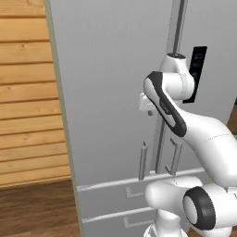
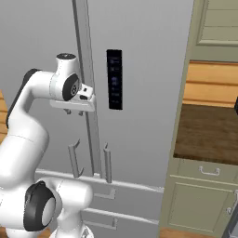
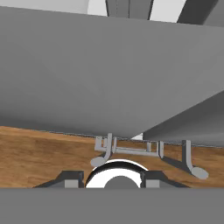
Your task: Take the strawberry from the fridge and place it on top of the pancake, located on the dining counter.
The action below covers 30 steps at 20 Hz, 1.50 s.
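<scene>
The tall light-grey fridge [image 2: 148, 69] stands shut, its two doors and bar handles just ahead of the gripper [image 2: 74, 111], whose empty jaws seem spread apart, touching nothing.

Wood-plank floor [image 1: 37, 208] is running along the bottom of the left base view — brown boards, meeting the light wooden wall [image 1: 28, 92] at the left. The fridge [image 1: 106, 92] is standing directly on it, both doors closed, two vertical bar handles [image 1: 143, 159] sitting side by side near the door seam, two drawers [image 1: 111, 199] below. In the right base view a dark-brown tabletop [image 2: 209, 132] is sitting right of the fridge — resting on a pale grey-green cabinet [image 2: 200, 204] with a drawer pull. A dark object is partly showing at the right edge of its visible part. In the hand view the floor is appearing as a brown band under the grey fridge front.
</scene>
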Tool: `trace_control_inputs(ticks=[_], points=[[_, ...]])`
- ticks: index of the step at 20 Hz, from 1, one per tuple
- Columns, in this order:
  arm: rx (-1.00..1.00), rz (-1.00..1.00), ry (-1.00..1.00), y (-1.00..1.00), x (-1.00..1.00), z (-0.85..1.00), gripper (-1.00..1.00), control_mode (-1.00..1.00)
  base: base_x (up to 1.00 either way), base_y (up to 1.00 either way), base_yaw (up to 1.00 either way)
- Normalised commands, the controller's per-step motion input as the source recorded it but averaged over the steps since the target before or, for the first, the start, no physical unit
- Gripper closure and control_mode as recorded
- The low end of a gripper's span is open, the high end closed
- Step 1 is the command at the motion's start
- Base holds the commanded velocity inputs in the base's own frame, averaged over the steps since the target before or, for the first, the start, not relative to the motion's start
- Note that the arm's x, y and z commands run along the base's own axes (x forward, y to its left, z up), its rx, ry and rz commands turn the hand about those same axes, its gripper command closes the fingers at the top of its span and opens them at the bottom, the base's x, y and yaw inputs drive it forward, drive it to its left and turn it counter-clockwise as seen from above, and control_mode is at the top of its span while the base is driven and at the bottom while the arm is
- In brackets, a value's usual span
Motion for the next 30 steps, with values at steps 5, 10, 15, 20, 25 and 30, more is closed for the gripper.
trace_control_inputs(ticks=[5,10,15,20,25,30], points=[[0.00,0.00,0.00,0.00,0.00,0.00,-1.00,1.00,0.00,0.00,0.00],[0.00,0.00,0.00,0.00,0.00,0.00,-1.00,1.00,-0.48,-0.40,-0.02],[0.00,0.00,0.00,0.00,0.00,0.00,-1.00,1.00,-0.48,-0.42,0.00],[0.00,0.00,0.00,0.00,0.00,0.00,-1.00,1.00,-0.76,-0.20,-0.01],[0.00,0.00,0.00,0.00,0.00,0.00,-1.00,1.00,-0.98,0.00,0.00],[0.00,-0.01,0.00,-0.03,-0.01,0.00,-1.00,-1.00,-0.55,-0.01,0.00]])
